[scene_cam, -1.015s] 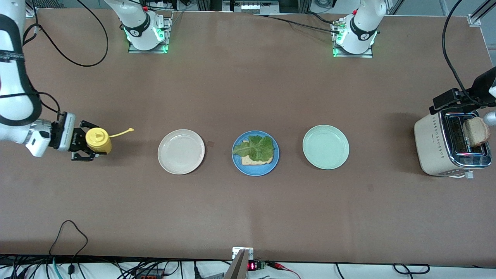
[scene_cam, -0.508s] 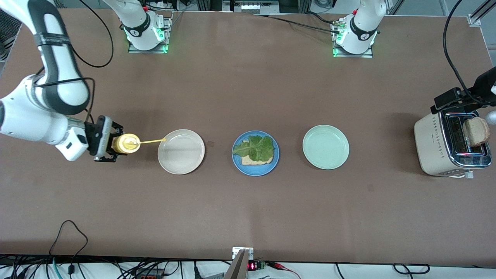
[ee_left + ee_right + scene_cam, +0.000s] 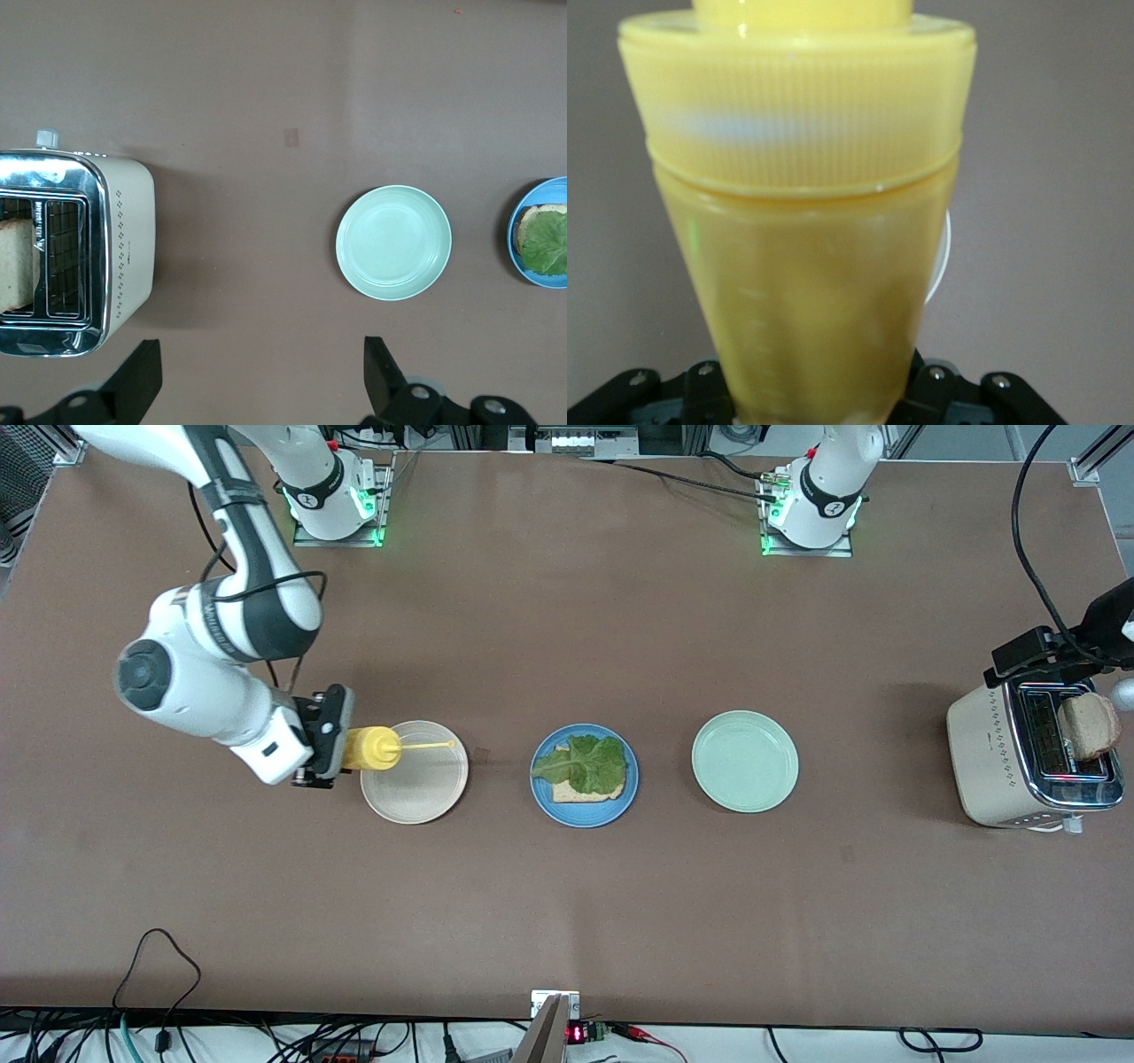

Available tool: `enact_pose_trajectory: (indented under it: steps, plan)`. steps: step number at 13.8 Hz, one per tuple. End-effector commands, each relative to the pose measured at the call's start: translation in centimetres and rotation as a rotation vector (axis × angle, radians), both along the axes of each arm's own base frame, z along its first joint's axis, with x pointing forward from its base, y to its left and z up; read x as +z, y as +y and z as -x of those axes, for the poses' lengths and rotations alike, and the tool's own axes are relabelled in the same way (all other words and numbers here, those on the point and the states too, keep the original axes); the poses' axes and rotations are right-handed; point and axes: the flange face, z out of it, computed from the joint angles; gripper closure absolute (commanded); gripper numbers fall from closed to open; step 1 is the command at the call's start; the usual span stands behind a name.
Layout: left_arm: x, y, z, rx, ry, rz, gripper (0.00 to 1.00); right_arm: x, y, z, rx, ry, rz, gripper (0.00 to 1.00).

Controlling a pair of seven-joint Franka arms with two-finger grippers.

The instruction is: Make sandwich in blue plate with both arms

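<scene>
We see our right arm reaching down from its base and bending at the elbow, its wrist pointing nearly straight down. Our right gripper (image 3: 341,748) is clamped on a yellow squeeze bottle (image 3: 370,747), held lying on its side up in the air. Our left arm waits at its own end of the table, its wrist high and pointing down. Our left gripper (image 3: 263,376) hangs with its fingers (image 3: 137,376) spread wide, holding nothing.
</scene>
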Motion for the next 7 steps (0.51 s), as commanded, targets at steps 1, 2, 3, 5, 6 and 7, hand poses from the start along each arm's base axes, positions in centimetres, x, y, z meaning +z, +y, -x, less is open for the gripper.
enact_pose_trajectory:
  steps: [1, 2, 3, 5, 6, 7]
  plan:
    - [0.5, -0.1, 0.1, -0.007, -0.011, -0.009, 0.0, 0.7, 4.3, 1.5, -0.005, -0.041, 0.082, 1.0]
    - [0.5, -0.2, 0.1, -0.007, -0.011, -0.007, 0.0, 0.5, 6.7, 2.2, 0.025, -0.068, 0.107, 1.0]
    - [0.3, -0.2, 0.1, -0.008, -0.009, -0.005, 0.0, 0.1, 8.6, 2.8, 0.04, -0.087, 0.126, 1.0]
    - [-0.2, 0.1, 0.0, -0.011, 0.005, -0.002, 0.0, -0.6, 11.5, 3.9, 0.004, -0.097, 0.159, 1.0]
    - [-0.6, 0.2, 0.0, -0.013, 0.014, 0.0, 0.0, -0.5, 13.4, 4.1, -0.007, -0.114, 0.177, 1.0]
    - [-0.8, 0.4, 0.1, -0.01, 0.017, 0.0, 0.0, -0.7, 14.9, 4.3, -0.022, -0.124, 0.188, 1.0]
